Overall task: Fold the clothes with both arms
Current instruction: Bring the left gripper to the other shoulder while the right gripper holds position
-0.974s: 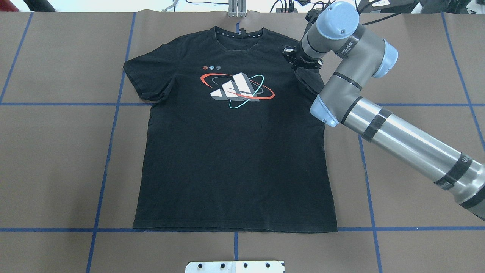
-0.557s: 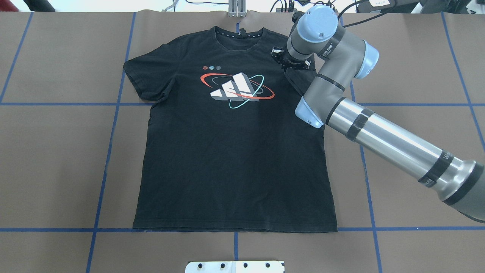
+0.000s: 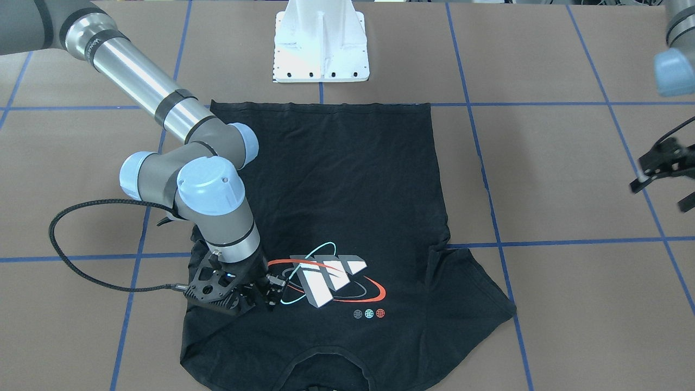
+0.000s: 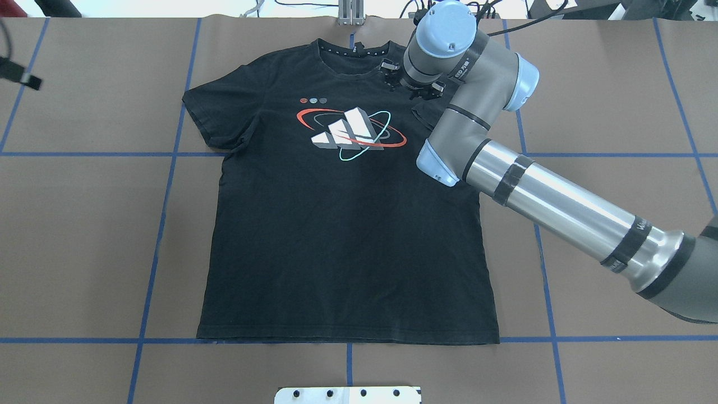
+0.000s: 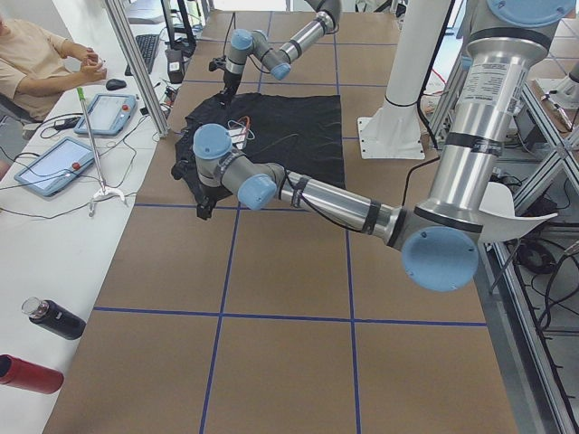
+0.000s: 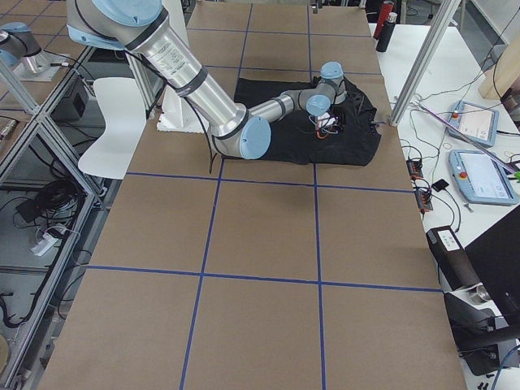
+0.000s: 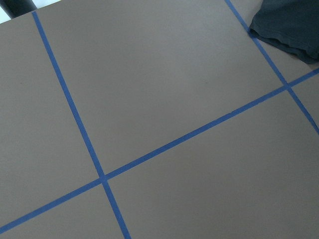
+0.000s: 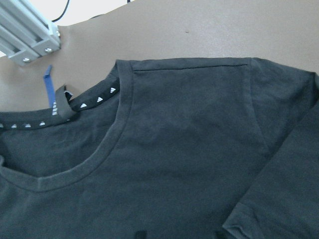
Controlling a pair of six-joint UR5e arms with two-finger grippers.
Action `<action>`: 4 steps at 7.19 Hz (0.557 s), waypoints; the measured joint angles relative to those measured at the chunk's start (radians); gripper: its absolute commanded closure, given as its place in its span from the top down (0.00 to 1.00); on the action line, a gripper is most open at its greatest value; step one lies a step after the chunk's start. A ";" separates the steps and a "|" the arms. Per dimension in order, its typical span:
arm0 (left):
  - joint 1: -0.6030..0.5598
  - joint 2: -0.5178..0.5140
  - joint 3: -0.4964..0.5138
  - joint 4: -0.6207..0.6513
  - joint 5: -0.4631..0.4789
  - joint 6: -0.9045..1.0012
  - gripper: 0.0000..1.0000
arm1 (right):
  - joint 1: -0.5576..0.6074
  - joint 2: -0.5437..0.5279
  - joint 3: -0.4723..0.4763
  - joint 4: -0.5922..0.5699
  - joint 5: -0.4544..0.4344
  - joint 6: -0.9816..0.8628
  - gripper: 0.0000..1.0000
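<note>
As T-shirt [image 3: 347,179] lies spread, right gripper [image 3: 265,296] overhangs it.

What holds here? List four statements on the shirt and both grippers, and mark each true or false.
1. The T-shirt lies with its logo facing up. True.
2. The left gripper grips the shirt's hem. False: it hangs over the bare table beside the shirt and holds nothing.
3. The right gripper is over the shirt's shoulder area, beside the collar. True.
4. The shirt's body is folded in half. False: it lies spread flat, its hem straight along the robot's side.
</note>
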 measured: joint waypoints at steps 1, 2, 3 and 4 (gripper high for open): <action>0.067 -0.080 0.062 -0.008 0.046 -0.055 0.94 | -0.001 -0.063 0.102 -0.002 0.029 0.004 1.00; 0.117 -0.136 0.142 -0.054 0.080 -0.087 0.92 | 0.000 -0.148 0.219 -0.002 0.065 0.005 1.00; 0.142 -0.176 0.260 -0.165 0.097 -0.135 0.85 | 0.001 -0.229 0.324 -0.002 0.087 0.006 1.00; 0.164 -0.210 0.384 -0.317 0.104 -0.233 0.76 | 0.003 -0.294 0.402 -0.001 0.095 0.006 1.00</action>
